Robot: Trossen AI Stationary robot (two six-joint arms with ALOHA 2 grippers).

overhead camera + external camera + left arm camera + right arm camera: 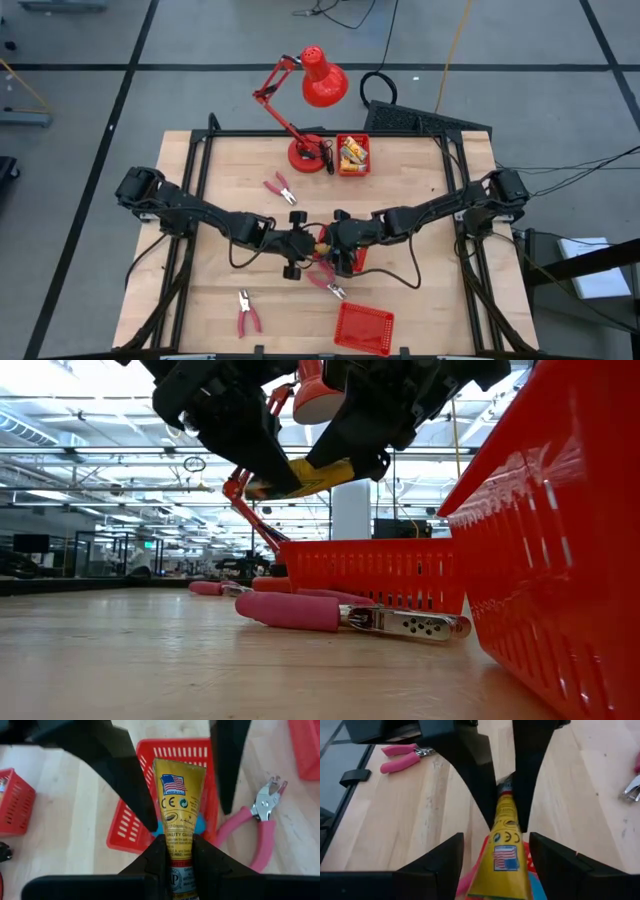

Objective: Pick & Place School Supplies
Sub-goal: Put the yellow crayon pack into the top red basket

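The yellow tube (181, 815), printed with a small flag and dark marks, is held in the air at the middle of the table, above a small red mesh basket (131, 827) that has a light-blue block (200, 825) in it. The left gripper (179, 851) pinches the tube's lower end, its two dark fingers (150, 857) pressed narrow against both sides. The right gripper (496, 851) faces it from the other side with its fingers (438, 856) spread wide on either side of the tube's flat end, and no contact shows there. In the high view the two arms meet near the table's centre, with the left gripper (300, 242) and right gripper (336, 240) close together over the basket (350, 258). From table height the tube (305, 477) hangs tilted between the two grippers, well clear of the wood. A pair of pink-handled pliers (345, 614) lies flat on the table just beside that basket, its metal jaws pointing toward a second red mesh basket (363, 327) near the front edge. Two more pliers lie on the table, one (280, 188) toward the lamp side and one (246, 313) near the front left. A third red basket (353, 155) with items in it stands at the far edge beside the red desk lamp (310, 95).
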